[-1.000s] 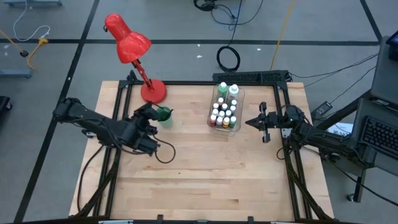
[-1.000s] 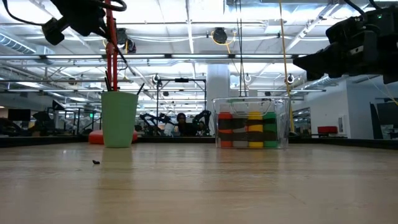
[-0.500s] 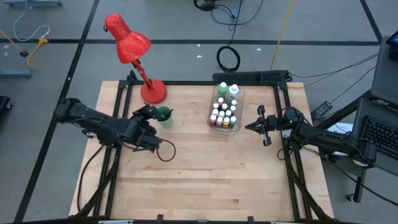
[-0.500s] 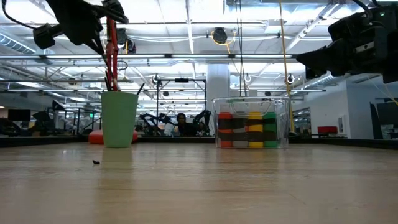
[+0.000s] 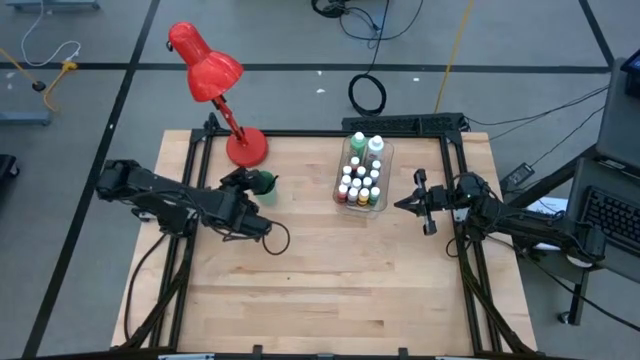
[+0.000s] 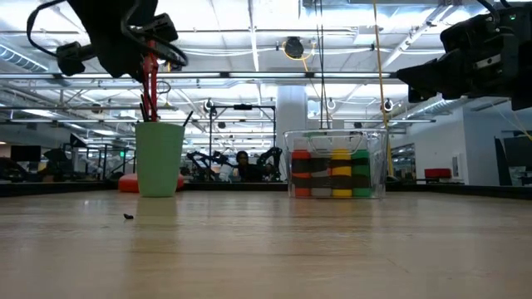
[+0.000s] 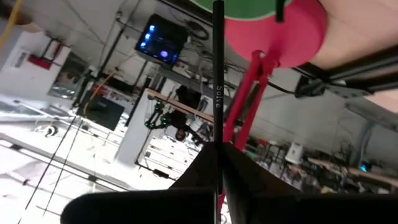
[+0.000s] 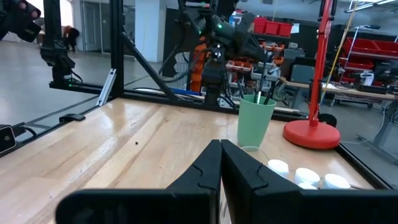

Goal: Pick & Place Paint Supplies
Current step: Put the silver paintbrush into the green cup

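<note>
My left gripper [image 5: 243, 182] hangs over the green cup [image 5: 264, 184], shut on a thin dark paintbrush [image 7: 217, 81]. In the low view it sits above the cup [image 6: 159, 158], from which other dark brushes [image 6: 188, 118] stick up, leaning on the rim. The small white-capped bottles and two larger ones [image 5: 360, 178] stand in the clear bin [image 6: 376, 166]. My right gripper [image 5: 421, 201] hovers shut to the right of the bin, touching nothing; its fingers [image 8: 219, 155] point toward the cup [image 8: 255, 121]. My left gripper pinches the paintbrush's shaft [image 7: 217, 134] between its two fingers, which point mostly level, only slightly down, above the cup. The brush runs crosswise to the fingers, down toward the cup. Its far end [image 7: 217, 7] reaches the cup's mouth; whether it touches the cup I cannot tell.
A red desk lamp stands with its base [image 5: 246, 148] just behind the cup and its pole [image 6: 150, 83] close beside my left gripper. A loose cable loop [image 5: 270, 240] hangs from the left arm. Bare wood [image 5: 330, 280] fills the table's near half.
My left arm has moved down a little. In the low view its gripper has shifted down, and now sits over the green cup. The cup, the bin and the bottles have stayed put.
</note>
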Action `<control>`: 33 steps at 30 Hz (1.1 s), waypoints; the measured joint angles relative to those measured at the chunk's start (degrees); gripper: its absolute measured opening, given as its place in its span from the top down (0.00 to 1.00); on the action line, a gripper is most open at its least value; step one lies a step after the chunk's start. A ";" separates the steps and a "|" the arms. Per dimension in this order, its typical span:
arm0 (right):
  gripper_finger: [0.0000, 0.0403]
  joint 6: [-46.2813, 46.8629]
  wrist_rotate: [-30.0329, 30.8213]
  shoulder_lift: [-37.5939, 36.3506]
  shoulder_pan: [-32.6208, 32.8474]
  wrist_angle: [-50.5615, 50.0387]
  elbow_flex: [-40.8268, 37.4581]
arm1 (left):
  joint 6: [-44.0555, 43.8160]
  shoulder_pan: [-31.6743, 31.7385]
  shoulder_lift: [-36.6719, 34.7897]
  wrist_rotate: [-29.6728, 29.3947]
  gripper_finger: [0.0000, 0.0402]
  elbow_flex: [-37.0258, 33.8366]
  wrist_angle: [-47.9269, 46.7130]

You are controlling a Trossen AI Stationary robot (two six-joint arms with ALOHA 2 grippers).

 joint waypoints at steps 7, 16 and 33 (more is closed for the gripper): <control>0.99 -0.01 -0.02 0.00 0.00 0.05 0.00 | -0.04 1.78 2.60 -0.25 0.99 0.00 0.24; 0.99 0.00 -0.02 0.00 0.00 0.08 0.00 | -3.31 1.83 3.43 4.77 0.96 0.00 3.20; 0.99 0.00 -0.04 0.00 0.00 0.08 0.01 | -10.86 0.52 3.43 -0.35 0.74 0.02 2.01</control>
